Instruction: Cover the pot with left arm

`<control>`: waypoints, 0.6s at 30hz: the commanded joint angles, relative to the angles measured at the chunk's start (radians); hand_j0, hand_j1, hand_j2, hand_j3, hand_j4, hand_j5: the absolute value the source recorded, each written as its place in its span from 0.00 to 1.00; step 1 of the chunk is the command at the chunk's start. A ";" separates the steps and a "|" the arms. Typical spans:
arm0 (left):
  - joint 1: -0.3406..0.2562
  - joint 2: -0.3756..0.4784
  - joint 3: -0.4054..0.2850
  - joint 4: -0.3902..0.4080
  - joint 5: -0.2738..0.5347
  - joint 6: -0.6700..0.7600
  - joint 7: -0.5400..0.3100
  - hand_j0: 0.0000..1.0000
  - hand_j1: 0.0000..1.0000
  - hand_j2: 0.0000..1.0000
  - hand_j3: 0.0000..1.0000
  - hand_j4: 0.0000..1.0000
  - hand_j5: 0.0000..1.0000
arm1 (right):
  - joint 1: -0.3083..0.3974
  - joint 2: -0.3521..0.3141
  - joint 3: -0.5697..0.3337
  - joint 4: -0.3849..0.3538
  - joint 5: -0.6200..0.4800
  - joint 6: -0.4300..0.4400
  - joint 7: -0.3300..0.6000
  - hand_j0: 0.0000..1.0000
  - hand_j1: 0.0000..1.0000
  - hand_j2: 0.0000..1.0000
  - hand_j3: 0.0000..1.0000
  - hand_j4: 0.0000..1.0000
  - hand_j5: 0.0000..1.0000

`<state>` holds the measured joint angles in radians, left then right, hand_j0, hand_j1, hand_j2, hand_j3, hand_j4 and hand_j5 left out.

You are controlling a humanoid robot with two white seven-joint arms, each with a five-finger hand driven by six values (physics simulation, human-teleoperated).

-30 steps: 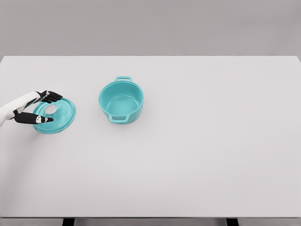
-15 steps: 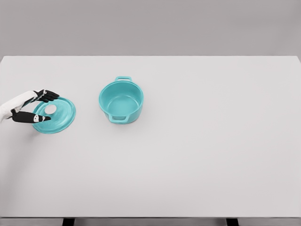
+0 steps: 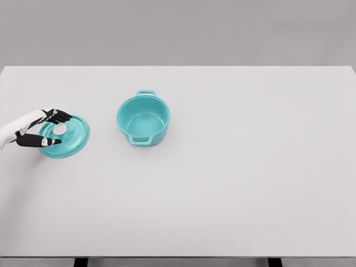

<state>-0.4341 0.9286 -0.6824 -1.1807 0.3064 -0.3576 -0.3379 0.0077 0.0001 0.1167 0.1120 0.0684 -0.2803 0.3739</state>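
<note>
A teal pot with two side handles stands open on the white table, a little left of the middle. Its teal lid lies flat on the table to the pot's left, with a pale round knob at its centre. My left hand comes in from the left edge and hovers over the lid's left part. Its black fingers are spread on either side of the knob and do not grip it. The right arm is out of view.
The table's front edge runs along the bottom of the view, above two dark legs. A plain grey wall lies behind the table.
The left hand drew back slightly to the left, then came forward again around the knob. Lid and pot have not moved.
</note>
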 commanded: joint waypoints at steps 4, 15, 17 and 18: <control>0.000 0.001 -0.003 0.003 0.005 0.000 0.000 0.65 0.65 0.65 0.65 0.65 0.65 | 0.000 0.000 0.000 0.000 0.001 0.000 0.000 1.00 1.00 1.00 1.00 1.00 1.00; -0.002 -0.002 -0.009 0.015 0.005 -0.001 0.002 0.59 0.59 0.59 0.59 0.59 0.59 | -0.002 0.000 0.000 0.000 0.001 0.000 0.000 1.00 1.00 1.00 1.00 1.00 1.00; -0.002 -0.007 -0.009 0.016 0.005 -0.001 0.002 0.59 0.59 0.59 0.59 0.59 0.59 | 0.000 0.000 0.000 0.000 0.001 0.000 0.000 1.00 1.00 1.00 1.00 1.00 1.00; -0.002 -0.011 -0.009 0.019 0.005 -0.001 0.002 0.59 0.59 0.59 0.59 0.59 0.59 | 0.000 0.000 0.000 0.000 0.001 0.000 0.000 1.00 1.00 1.00 1.00 1.00 1.00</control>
<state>-0.4357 0.9213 -0.6866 -1.1668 0.3276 -0.3586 -0.3342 0.0077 0.0001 0.1167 0.1120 0.0684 -0.2802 0.3739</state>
